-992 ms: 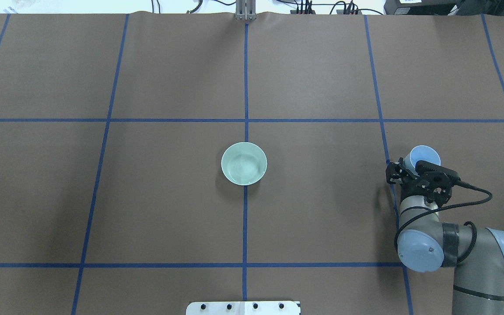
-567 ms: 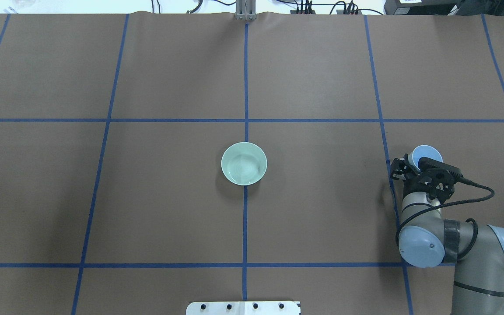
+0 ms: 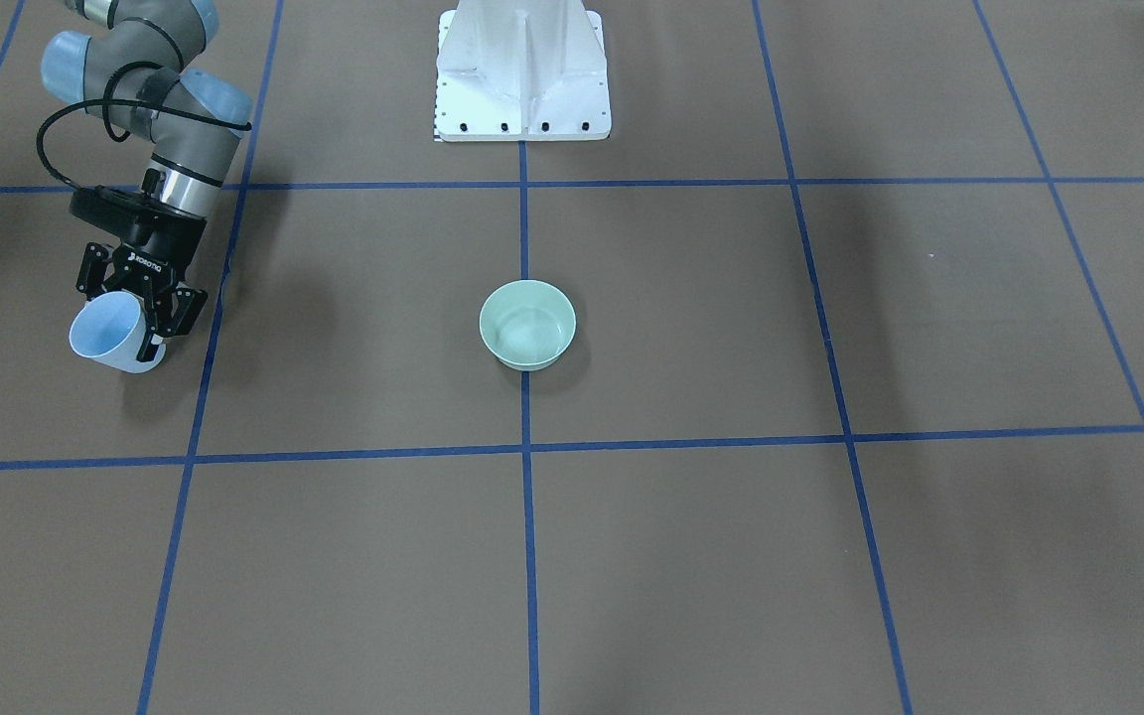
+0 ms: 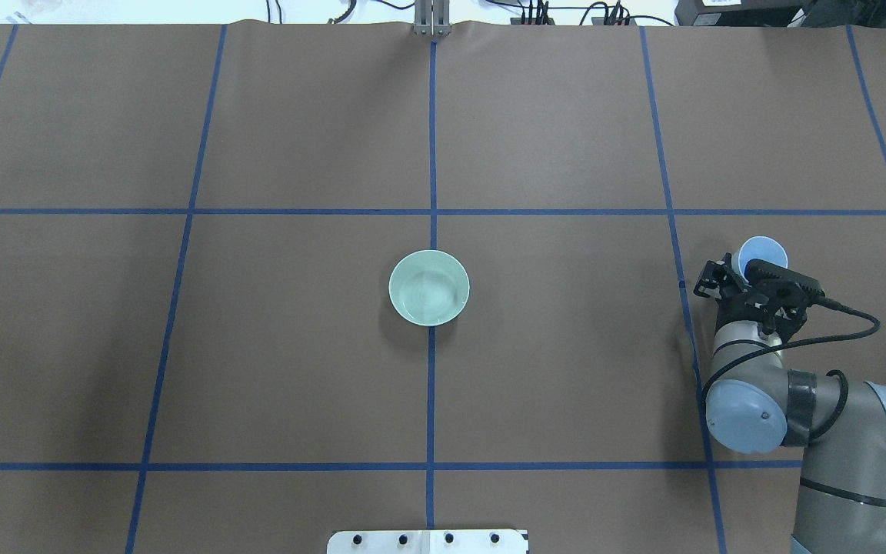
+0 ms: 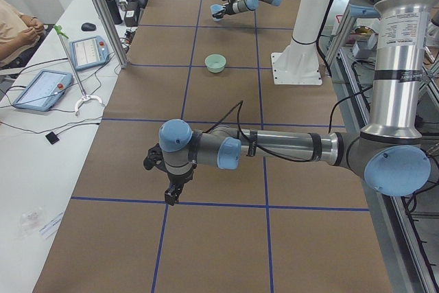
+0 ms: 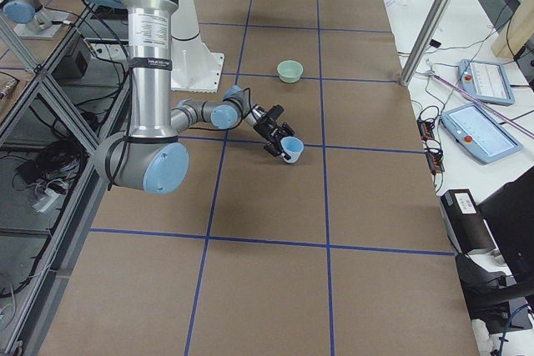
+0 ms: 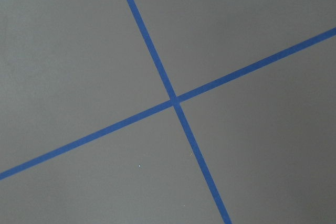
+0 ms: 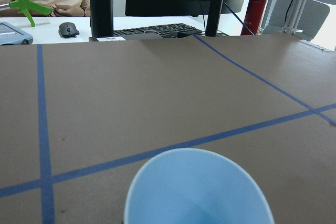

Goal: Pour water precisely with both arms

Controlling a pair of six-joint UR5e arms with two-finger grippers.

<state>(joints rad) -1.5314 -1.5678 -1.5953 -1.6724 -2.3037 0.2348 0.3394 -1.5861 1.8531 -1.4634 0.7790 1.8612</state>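
My right gripper [image 4: 747, 271] is shut on a light-blue cup [image 4: 764, 251] at the table's right side. The cup [image 3: 100, 334] is tilted, its mouth facing away from the robot, and it fills the bottom of the right wrist view [image 8: 198, 192]. A pale green bowl [image 4: 429, 287] stands at the table's middle on the blue centre line, well apart from the cup. My left gripper [image 5: 169, 182] shows only in the exterior left view, high over bare table; I cannot tell whether it is open or shut. The left wrist view holds only a blue tape cross [image 7: 174, 100].
The white pedestal [image 3: 522, 70] stands at the robot's edge of the table. Blue tape lines grid the brown surface. Beyond the far edge is a desk with a black bottle [image 8: 101, 4], a keyboard and tablets [image 5: 86, 51], and a seated person [image 5: 17, 25].
My right gripper has carried the cup farther from the robot and slightly to the right; the cup looks smaller from overhead. The bowl has not moved.
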